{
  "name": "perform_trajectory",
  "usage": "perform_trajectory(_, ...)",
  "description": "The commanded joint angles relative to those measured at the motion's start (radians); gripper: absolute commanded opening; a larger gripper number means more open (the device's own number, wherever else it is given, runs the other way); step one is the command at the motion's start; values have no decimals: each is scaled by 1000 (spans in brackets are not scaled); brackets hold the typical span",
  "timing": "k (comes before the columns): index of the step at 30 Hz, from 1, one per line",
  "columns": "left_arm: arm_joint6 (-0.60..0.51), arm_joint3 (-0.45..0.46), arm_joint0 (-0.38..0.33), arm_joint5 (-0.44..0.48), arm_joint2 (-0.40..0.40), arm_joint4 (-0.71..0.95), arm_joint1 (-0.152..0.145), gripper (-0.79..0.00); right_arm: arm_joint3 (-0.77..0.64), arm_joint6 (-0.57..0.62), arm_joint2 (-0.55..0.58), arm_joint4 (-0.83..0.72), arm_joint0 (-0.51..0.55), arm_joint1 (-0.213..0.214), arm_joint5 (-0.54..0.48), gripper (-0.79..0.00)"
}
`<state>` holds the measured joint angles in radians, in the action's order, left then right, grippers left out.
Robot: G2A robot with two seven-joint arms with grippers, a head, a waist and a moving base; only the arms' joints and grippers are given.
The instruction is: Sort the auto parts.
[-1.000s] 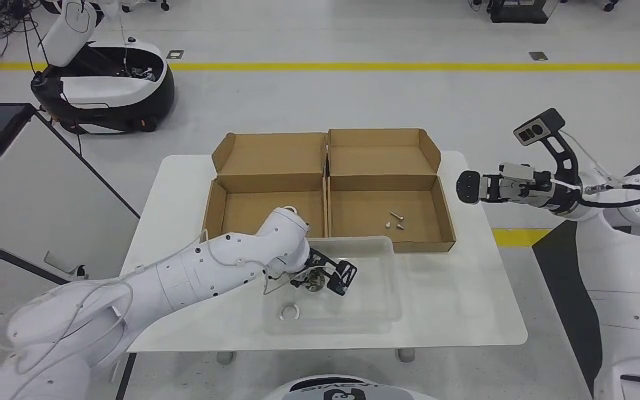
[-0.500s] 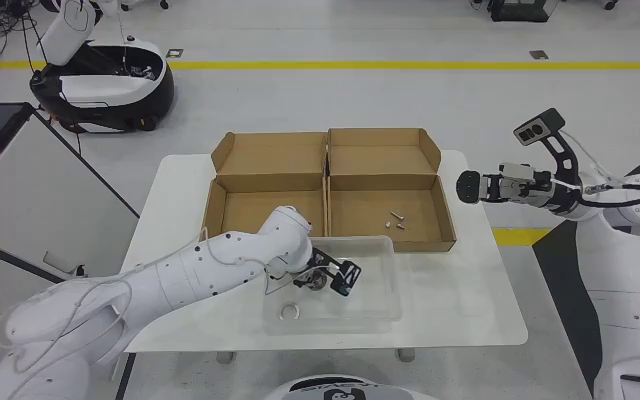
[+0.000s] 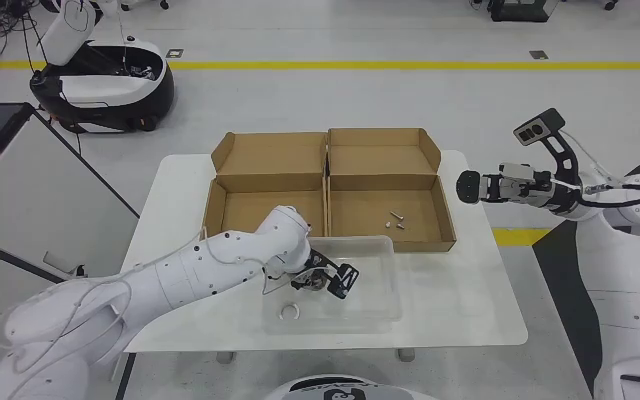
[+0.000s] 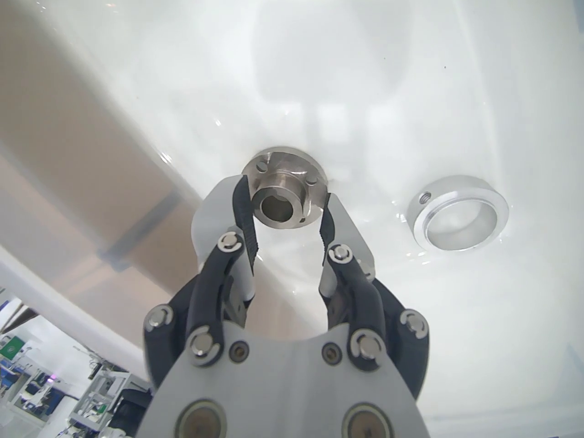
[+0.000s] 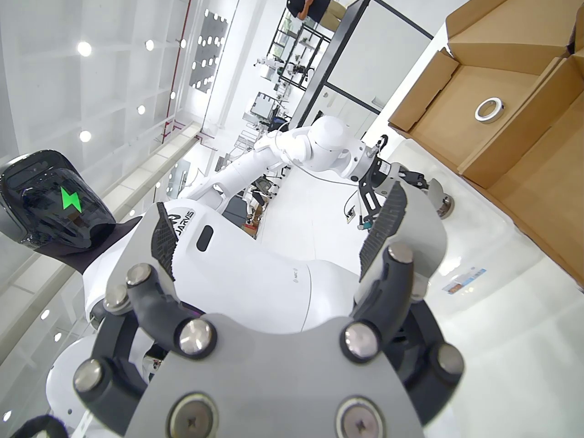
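My left gripper (image 4: 283, 218) is down inside the clear plastic tray (image 3: 382, 305), shut on a flanged steel hub (image 4: 279, 202) with a pad on either side of it. The same gripper (image 3: 325, 281) sits near the tray's middle in the top view. A silver collar ring (image 4: 458, 218) lies loose on the tray floor beside the hub, toward the tray's front left (image 3: 289, 312). My right gripper (image 3: 467, 186) hangs open in the air off the table's right edge, its fingers (image 5: 388, 216) spread with nothing between them.
Two open cardboard boxes stand side by side behind the tray. The right box (image 3: 420, 160) holds three small metal parts. The left box (image 5: 456, 106) holds a white ring (image 5: 488, 109). White table (image 3: 470, 300) surface lies bare to the tray's right.
My left gripper has shifted slightly toward the front right within the tray. The right arm has not moved.
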<state>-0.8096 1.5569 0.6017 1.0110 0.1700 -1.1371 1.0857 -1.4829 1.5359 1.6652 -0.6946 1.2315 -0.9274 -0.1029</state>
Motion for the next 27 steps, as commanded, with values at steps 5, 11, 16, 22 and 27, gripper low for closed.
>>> perform_trajectory(5,1,-6,-10,1,0,6,7,-431,0,0,0,0,0,0,0,0)
perform_trajectory(11,1,-19,-3,1,0,40,10,-413,0,0,0,0,0,0,0,0)
perform_trajectory(16,1,4,-16,1,0,80,3,-416,0,0,0,0,0,0,0,0)
perform_trajectory(22,1,12,-18,1,0,85,1,-419,0,0,0,0,0,0,0,0)
perform_trajectory(27,1,12,-18,1,0,85,1,-400,0,0,0,0,0,0,0,0)
